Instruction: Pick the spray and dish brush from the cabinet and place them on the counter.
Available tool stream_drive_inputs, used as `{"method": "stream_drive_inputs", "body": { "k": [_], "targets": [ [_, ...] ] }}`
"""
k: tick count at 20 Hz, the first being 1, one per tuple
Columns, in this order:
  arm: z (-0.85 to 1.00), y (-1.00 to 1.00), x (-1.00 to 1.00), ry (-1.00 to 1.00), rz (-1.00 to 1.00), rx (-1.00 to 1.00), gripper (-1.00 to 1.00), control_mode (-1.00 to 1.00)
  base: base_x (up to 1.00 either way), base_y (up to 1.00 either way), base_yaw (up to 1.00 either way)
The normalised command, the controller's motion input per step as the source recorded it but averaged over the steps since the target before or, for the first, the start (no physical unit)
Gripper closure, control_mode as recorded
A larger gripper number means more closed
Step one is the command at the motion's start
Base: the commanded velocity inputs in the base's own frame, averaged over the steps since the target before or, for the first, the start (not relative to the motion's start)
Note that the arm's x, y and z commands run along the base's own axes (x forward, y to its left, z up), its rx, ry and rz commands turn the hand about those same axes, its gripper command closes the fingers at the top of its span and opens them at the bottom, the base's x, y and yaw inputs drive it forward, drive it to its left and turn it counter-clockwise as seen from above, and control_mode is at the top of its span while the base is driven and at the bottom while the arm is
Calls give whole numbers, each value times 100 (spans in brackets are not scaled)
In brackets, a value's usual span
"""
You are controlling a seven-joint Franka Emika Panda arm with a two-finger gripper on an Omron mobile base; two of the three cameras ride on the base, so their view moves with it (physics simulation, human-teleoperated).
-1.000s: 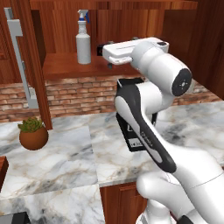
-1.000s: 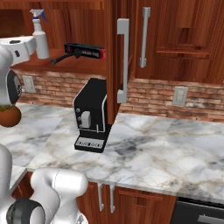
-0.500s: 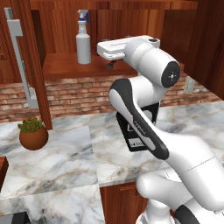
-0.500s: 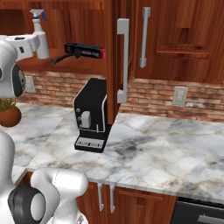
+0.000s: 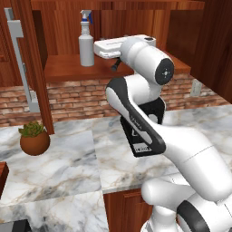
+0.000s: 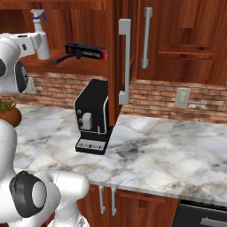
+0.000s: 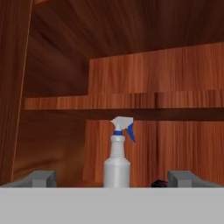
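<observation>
Cabinet (image 5: pixel 113 68) open, left door (image 5: pixel 20 68) swung out with its grey bar handle (image 5: pixel 18 59) facing the room; shelf front edge exposed across the whole opening. Spray (image 5: pixel 86 43) upright near the left front part of the shelf, just behind the shelf edge, some bare shelf to its left up to the cabinet side wall. Gripper (image 7: pixel 117 180) level with the shelf, aimed straight into the cabinet, fingers (image 7: pixel 41 178) spread wide, nothing between them, short of the bottle. From the hand view, spray centred between the two tips, nozzle pointing right, bare back panel behind it and an upper shelf edge above. Dish brush (image 6: pixel 62 59) lying on the shelf right of the spray, handle sticking out over the front edge. Its black-and-red head (image 6: pixel 86 51) further right on the same shelf, beside the right door edge (image 6: pixel 124 62).

Counter (image 6: pixel 168 155) below: coffee machine (image 6: pixel 92 116) standing under the shelf's right end, close to the brick back wall. Potted plant (image 5: pixel 34 138) near the counter's left end. Wide bare marble right of the coffee machine out to the front edge.
</observation>
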Motion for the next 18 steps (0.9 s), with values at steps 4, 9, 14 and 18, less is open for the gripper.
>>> {"method": "stream_drive_inputs", "body": {
  "k": [4,9,14,18],
  "targets": [
    [0,5,28,1,0,0,-100,-100,0,0,0],
    [0,9,33,5,0,0,-100,-100,0,0,0],
    [0,16,35,10,-1,0,-100,-100,0,0,0],
    [0,11,31,8,-1,0,-100,-100,0,0,0]
  ]
}}
